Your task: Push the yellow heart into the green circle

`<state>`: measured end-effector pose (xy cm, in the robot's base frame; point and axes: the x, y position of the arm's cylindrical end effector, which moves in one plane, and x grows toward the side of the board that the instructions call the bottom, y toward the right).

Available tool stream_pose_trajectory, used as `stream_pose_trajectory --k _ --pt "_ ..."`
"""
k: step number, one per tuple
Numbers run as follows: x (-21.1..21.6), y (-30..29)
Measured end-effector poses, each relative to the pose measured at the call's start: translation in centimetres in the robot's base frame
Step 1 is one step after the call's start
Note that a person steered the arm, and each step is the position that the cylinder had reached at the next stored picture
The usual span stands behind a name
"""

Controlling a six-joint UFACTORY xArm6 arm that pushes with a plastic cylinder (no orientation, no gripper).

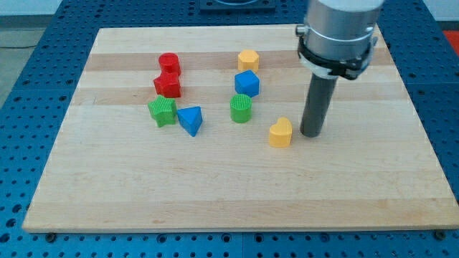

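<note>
The yellow heart (280, 132) lies on the wooden board right of centre. The green circle (241, 108), a short green cylinder, stands up and to the left of it, a small gap apart. My tip (311, 133) rests on the board just right of the yellow heart, close to it but with a thin gap showing. The rod rises from there to the arm's wide grey end at the view's top right.
A blue block (247, 83) and a yellow hexagon (248, 60) stand above the green circle. To the left are a blue triangle (191, 120), a green star (163, 111) and two red blocks (167, 85) (169, 63). The board (229, 193) lies on a blue perforated table.
</note>
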<state>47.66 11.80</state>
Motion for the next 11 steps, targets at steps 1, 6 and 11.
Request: stream_pose_trajectory --k 1,6,11 --pt "1.7 -0.6" --pt "-0.1 -4.3" --pt "-0.1 -8.5"
